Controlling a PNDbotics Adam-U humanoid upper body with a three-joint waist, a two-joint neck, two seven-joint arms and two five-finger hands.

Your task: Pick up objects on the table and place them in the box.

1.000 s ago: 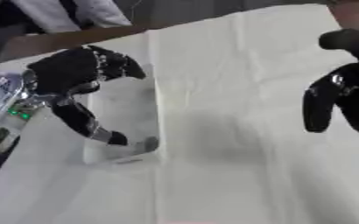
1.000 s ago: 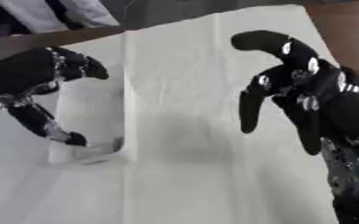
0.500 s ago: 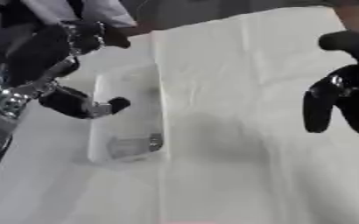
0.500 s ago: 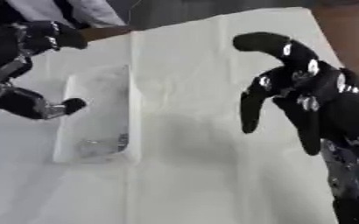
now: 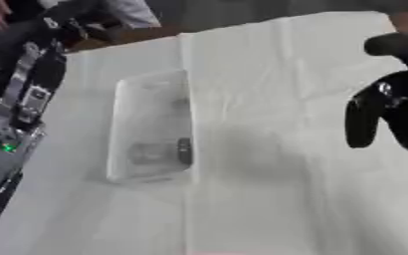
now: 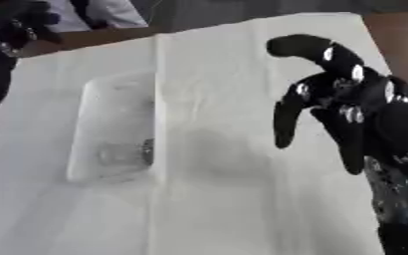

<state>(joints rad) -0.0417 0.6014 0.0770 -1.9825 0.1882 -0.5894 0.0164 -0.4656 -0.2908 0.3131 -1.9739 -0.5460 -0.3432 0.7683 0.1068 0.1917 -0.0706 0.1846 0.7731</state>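
1. The left hand (image 6: 16, 22) has lifted out of the clear plastic box (image 5: 151, 127) to the far left corner; I cannot tell how its fingers sit.
2. The box lies on the white-clothed surface (image 5: 268, 199), holding a small clear object with a dark end (image 5: 162, 152), apparently just dropped there.
3. The right hand (image 6: 347, 104) stays idle at the right, fingers relaxed, holding nothing.
4. No other loose object shows, so the task looks nearly finished.

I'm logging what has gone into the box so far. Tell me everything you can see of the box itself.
The box is a shallow, clear, plastic-looking tray, roughly rectangular with rounded corners, lying flat and open-topped on the white cloth, left of centre. At its near end lies something small with a clear body and a dark end; what it is cannot be made out. Neither hand touches the box.
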